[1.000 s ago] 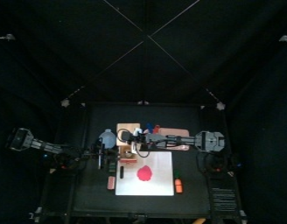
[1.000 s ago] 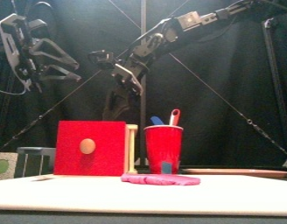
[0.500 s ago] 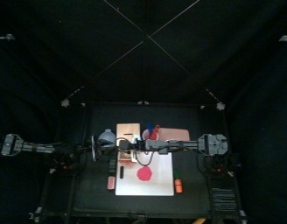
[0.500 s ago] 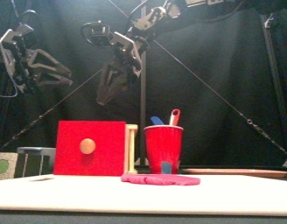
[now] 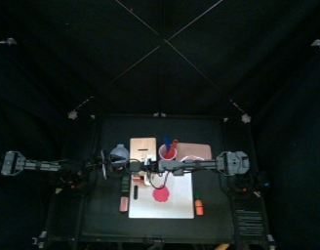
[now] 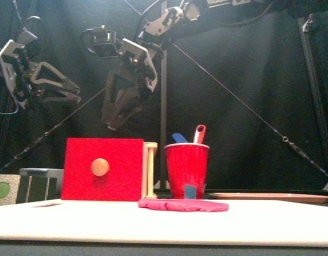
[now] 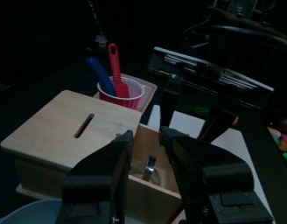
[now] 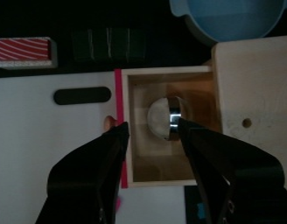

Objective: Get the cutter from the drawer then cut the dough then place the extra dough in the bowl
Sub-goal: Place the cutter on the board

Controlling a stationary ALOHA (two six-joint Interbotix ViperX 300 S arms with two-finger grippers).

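Observation:
The pale wooden box (image 7: 76, 129) stands with its drawer (image 8: 140, 140) pulled out by the red front (image 6: 104, 170). The round metal cutter (image 8: 171, 118) lies inside the drawer, also seen as the cutter (image 7: 147, 166) in the left wrist view. My right gripper (image 8: 150, 129) hangs open straight above it, one jaw on either side, not touching it. High over the box in the front view, the right gripper (image 6: 127, 95) holds nothing. My left gripper (image 7: 146, 138) is open near the drawer's front, at the box's left. Red dough (image 5: 163, 194) lies on the white board (image 5: 189, 186).
A red cup (image 6: 187, 168) with a blue and a red knife stands right of the box. The blue-grey bowl (image 8: 227, 17) sits beside the box. Dark green sushi blocks (image 8: 108, 41) and a striped toy (image 8: 24, 50) lie near the board. Small toys (image 5: 199, 207) rest at the board's front.
The right gripper has opened wide and shifted left and lower over the open drawer. The left arm has dropped lower on the left.

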